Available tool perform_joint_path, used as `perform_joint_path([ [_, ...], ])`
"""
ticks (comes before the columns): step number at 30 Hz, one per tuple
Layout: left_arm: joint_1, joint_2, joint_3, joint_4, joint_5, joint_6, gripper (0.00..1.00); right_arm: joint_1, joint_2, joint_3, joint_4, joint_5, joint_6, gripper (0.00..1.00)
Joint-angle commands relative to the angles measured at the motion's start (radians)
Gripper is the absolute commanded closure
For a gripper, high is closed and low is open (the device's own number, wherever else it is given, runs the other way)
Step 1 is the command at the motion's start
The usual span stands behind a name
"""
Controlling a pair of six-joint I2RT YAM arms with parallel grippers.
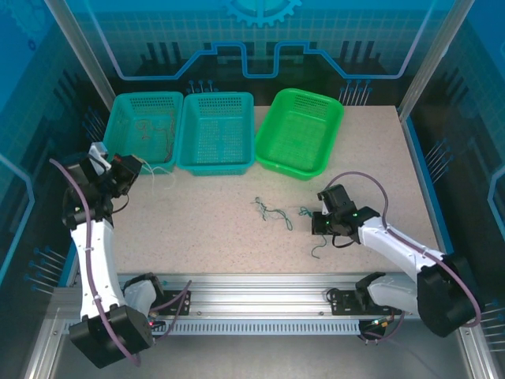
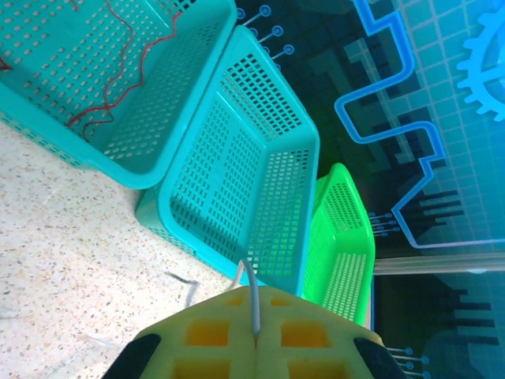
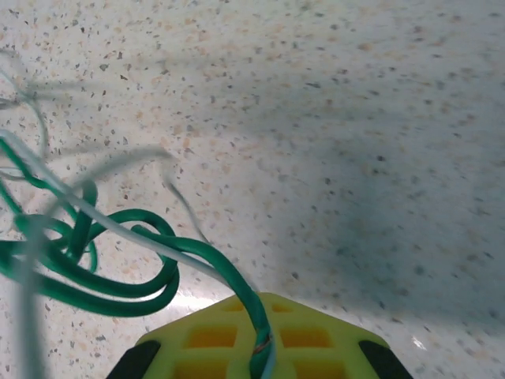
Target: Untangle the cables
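You have the small knot of thin dark green and white cables (image 1: 272,212) lying on the speckled beige tabletop (image 1: 205,229), towards the middle and just left of your right gripper (image 3: 262,351). Up close, the thin dark green cable (image 3: 134,292) curls in several overlapping loops, with a pale white strand (image 3: 118,229) crossing over them. One green end runs straight into the right gripper's yellow fingers (image 3: 205,335), which are pressed together and pinching it. Your left gripper (image 2: 256,341) sits well apart at the left side of the table, its jaws closed on a thin white cable (image 2: 254,296) that stands up from between the yellow pads. A thin red cable (image 2: 118,71) lies wavy inside the left teal perforated plastic basket (image 1: 146,96). Beside that basket and touching it is a second teal perforated plastic basket (image 1: 221,95). A bright green perforated plastic basket (image 1: 293,168) sits tilted at the right end of the row. All three baskets line the far edge, behind the knot.
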Motion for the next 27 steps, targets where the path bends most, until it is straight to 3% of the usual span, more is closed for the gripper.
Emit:
perform_joint_path([
  [1,-0.009,-0.016,0.018,0.049,0.105,0.024,1.0,0.006,-0.015,0.003,0.011,-0.098,-0.032,0.99],
  [5,-0.125,-0.018,0.081,0.055,0.114,0.051,1.0,0.086,0.0,0.068,0.014,-0.097,-0.077,0.89],
  [8,-0.225,-0.003,0.172,0.05,0.064,0.053,1.0,0.119,0.004,0.101,0.013,-0.065,-0.079,0.94],
  [12,-0.28,0.074,0.325,0.143,0.037,-0.009,1.0,0.124,0.008,0.119,0.016,-0.06,-0.085,0.98],
  [22,-0.358,0.487,0.647,0.402,-0.021,-0.065,1.0,0.129,-0.004,0.127,0.008,-0.064,-0.067,1.0],
  [27,-0.392,0.719,0.811,0.326,0.0,-0.038,1.0,0.129,-0.038,0.117,-0.01,-0.046,-0.065,1.0],
])
